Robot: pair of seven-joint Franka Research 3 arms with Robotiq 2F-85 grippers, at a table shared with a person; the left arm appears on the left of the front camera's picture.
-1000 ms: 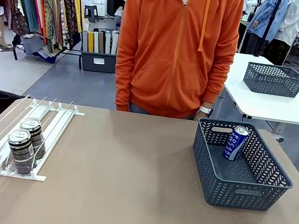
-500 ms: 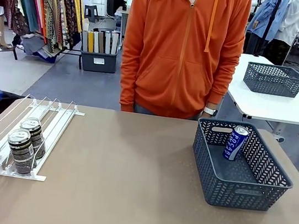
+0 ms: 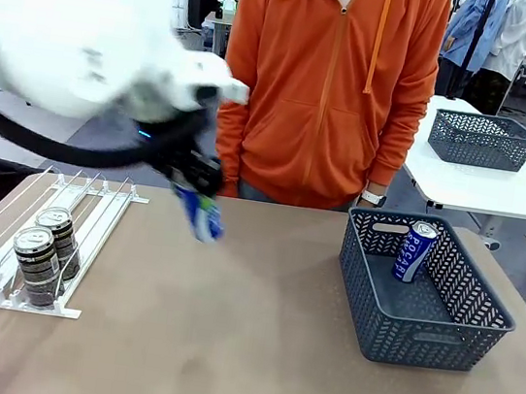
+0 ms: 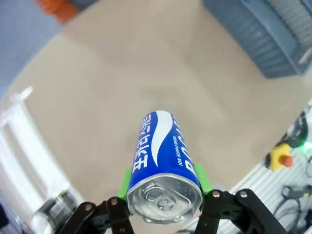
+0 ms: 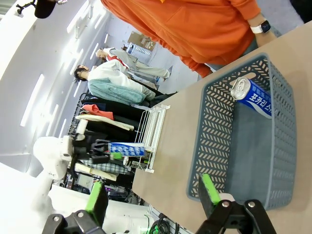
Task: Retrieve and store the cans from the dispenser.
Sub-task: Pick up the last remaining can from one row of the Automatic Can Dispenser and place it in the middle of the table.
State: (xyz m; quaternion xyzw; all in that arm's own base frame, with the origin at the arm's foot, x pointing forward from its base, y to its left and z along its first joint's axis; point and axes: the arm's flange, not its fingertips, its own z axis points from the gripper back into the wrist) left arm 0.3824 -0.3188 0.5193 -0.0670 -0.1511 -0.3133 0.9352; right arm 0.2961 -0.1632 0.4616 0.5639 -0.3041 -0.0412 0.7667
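A blue can (image 4: 162,146) is held tight in the left hand (image 4: 164,179). A green pad is pressed on each side of it, near its silver top. The can is pointed straight out from the hand, bottom end first.

In the front view, the can is seen up in the air, well to the left of the basket (image 3: 419,341). It is blurred there, so its tilt cannot be told from that view. A bare stretch of the surface (image 3: 244,332) lies between the can and the basket.

The right hand (image 5: 153,192) is spread wide and nothing is held in it. It is found close by the basket, nearer than the left hand is. The can is in the left hand, though, so the carrying is likely to be done by that arm.

A second blue can (image 3: 414,250) is already leaned inside the basket, against its far wall. Two dark cans (image 3: 38,263) are lined up in the rack (image 3: 8,303), far to the left of the basket. A person (image 3: 327,88) in an orange top is seen behind the surface, just left of the basket's far side.

For the next move, the held can must be set down on the bare surface, left of the basket.
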